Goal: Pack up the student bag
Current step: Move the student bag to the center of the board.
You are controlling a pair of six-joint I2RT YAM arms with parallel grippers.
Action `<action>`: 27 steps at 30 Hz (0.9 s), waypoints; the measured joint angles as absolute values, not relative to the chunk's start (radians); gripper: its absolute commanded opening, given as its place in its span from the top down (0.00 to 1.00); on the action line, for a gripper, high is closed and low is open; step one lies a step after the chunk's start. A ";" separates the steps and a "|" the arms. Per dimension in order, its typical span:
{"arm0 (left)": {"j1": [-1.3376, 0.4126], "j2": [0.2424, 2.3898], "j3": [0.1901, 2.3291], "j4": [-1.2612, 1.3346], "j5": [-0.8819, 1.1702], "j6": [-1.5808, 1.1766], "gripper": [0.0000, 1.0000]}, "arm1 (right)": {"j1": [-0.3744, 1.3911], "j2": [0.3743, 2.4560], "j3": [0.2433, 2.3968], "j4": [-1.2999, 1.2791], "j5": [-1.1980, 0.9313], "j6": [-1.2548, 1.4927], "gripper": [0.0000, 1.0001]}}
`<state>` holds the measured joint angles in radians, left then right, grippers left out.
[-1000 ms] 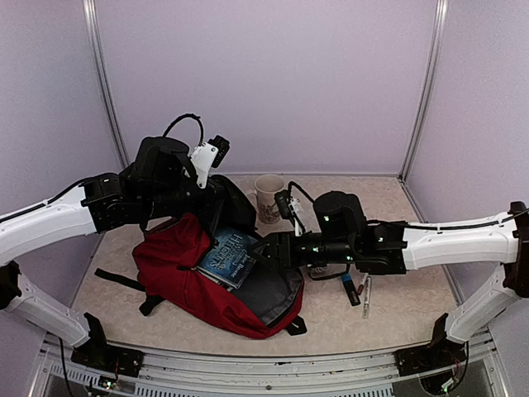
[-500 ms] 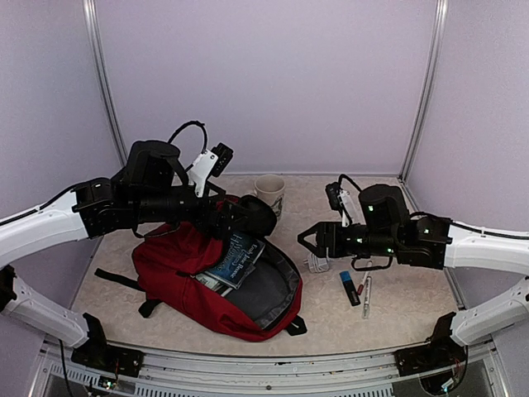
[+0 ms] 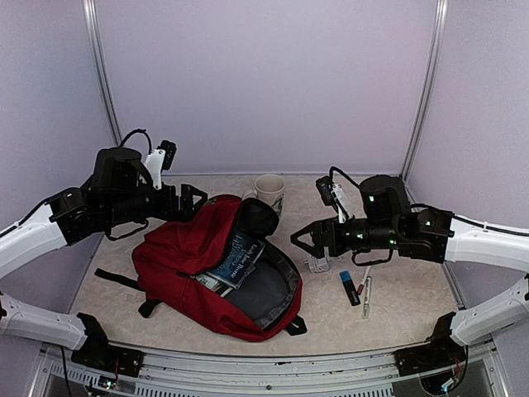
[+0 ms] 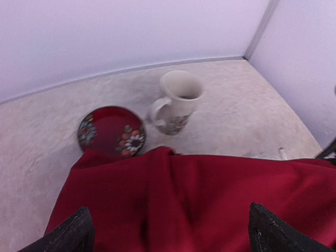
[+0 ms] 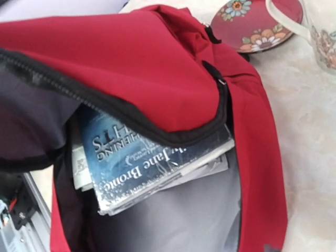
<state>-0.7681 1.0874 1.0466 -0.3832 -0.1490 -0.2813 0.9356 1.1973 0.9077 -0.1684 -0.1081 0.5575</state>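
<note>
The student bag [image 3: 178,256] lies in the middle of the table, dark red, its mouth unzipped and the grey lining [image 3: 266,294] showing. A blue book [image 3: 237,256] sticks half out of the opening, with white papers under it [image 5: 152,152]. My left gripper [image 3: 194,198] hangs open just left of the bag's top, and its black fingertips [image 4: 73,233] stand wide apart over the red fabric [image 4: 199,199]. My right gripper [image 3: 299,240] is open and empty, just right of the bag's mouth. Its fingers are outside the right wrist view.
A cream mug [image 3: 269,194] stands behind the bag, with a red flowered plate [image 4: 111,131] beside it. A blue marker [image 3: 350,288], a pen [image 3: 366,295] and a small white item [image 3: 316,265] lie to the right of the bag.
My left gripper has opened, let go of the bag's flap and drawn back left; the flap has dropped. My right gripper has pulled back right, leaving the book in the bag.
</note>
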 measured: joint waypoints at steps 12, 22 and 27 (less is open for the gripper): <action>-0.336 0.916 0.673 -0.285 -0.052 -0.514 0.01 | 0.936 1.435 0.862 -0.162 -0.090 0.570 0.22; -0.315 0.946 0.615 -0.264 0.056 -0.536 0.01 | 0.884 1.567 0.859 -0.110 -0.150 0.560 0.83; -0.315 0.925 0.606 -0.260 0.068 -0.522 0.01 | 0.839 1.600 0.859 -0.086 -0.170 0.557 1.00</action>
